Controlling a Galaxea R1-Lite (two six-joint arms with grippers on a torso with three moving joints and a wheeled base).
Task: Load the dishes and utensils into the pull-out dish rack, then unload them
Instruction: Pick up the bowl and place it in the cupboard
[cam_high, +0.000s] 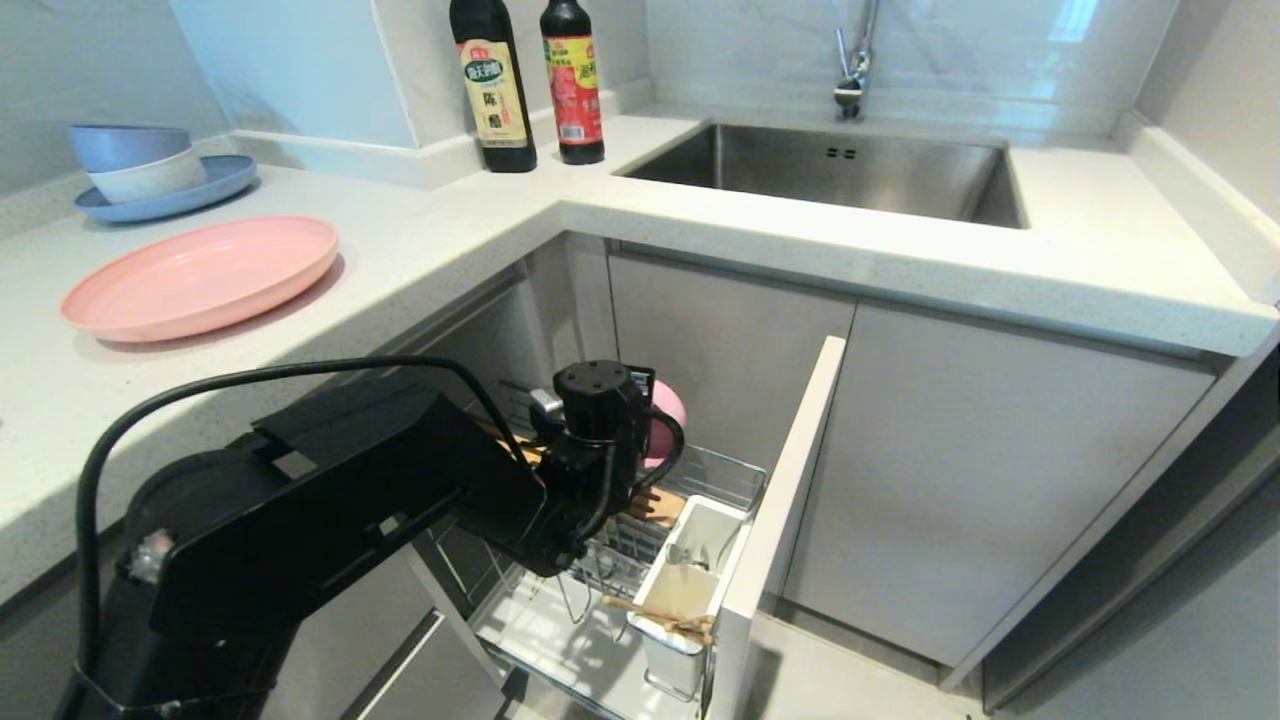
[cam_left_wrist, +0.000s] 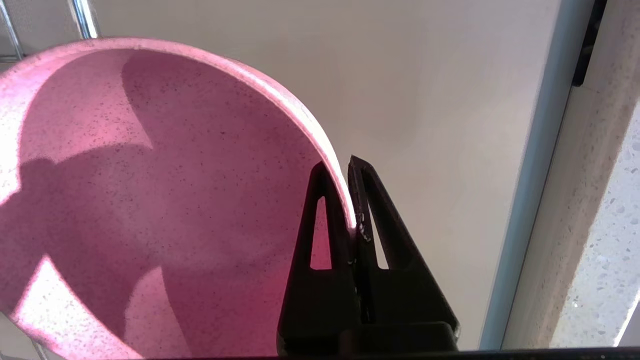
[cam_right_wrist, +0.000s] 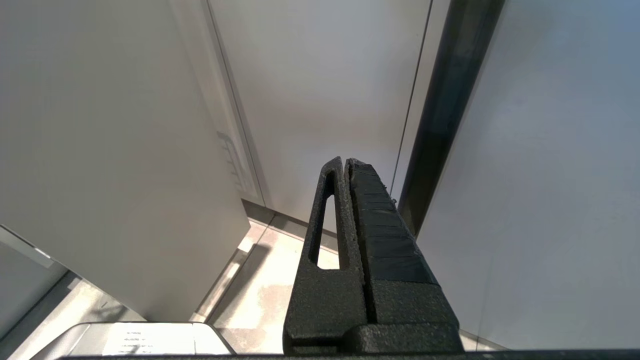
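Observation:
My left gripper (cam_left_wrist: 340, 167) is shut on the rim of the small pink bowl (cam_left_wrist: 150, 200), one finger inside it and one outside. In the head view the bowl (cam_high: 670, 415) shows just past my left wrist, held above the back of the pull-out dish rack (cam_high: 728, 478). The rack is pulled out under the counter corner. Its white utensil cup (cam_high: 688, 598) holds the wooden chopsticks (cam_high: 660, 612) and a metal spoon (cam_high: 686, 553). The pink plate (cam_high: 200, 275) lies on the counter at the left. My right gripper (cam_right_wrist: 344, 161) is shut and empty, parked low beside cabinet fronts.
A blue plate with stacked bowls (cam_high: 150, 175) stands at the back left of the counter. Two dark sauce bottles (cam_high: 530, 85) stand at the corner beside the steel sink (cam_high: 830, 170). The rack's grey cabinet front (cam_high: 790, 500) juts out to the right of the basket.

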